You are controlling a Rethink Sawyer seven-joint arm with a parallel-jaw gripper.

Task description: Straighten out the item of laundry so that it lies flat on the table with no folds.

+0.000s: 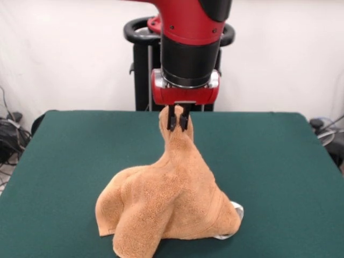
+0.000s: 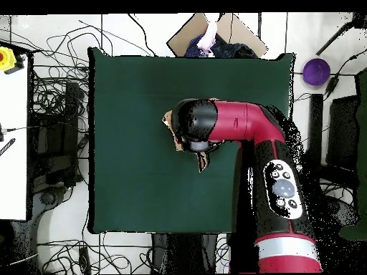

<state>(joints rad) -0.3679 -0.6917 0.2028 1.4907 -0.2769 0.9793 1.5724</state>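
The orange-tan terry towel [image 1: 169,204] is pulled up into a tent shape on the dark green table [image 1: 64,161]. Its peak is pinched in my gripper [image 1: 177,124], which is shut on it and holds it well above the table. The towel's lower part rests in bulging folds near the table's front edge, with a white tag [image 1: 237,210] at its right side. In the overhead view the arm hides most of the towel [image 2: 203,162]; only small tan bits show beside the wrist, and the gripper itself is hidden.
The robot's black pedestal [image 1: 144,70] stands behind the table's far edge. Cables [image 1: 9,134] lie on the floor to the left. In the overhead view a cardboard box [image 2: 215,34] and a purple round object [image 2: 316,70] sit beyond the table.
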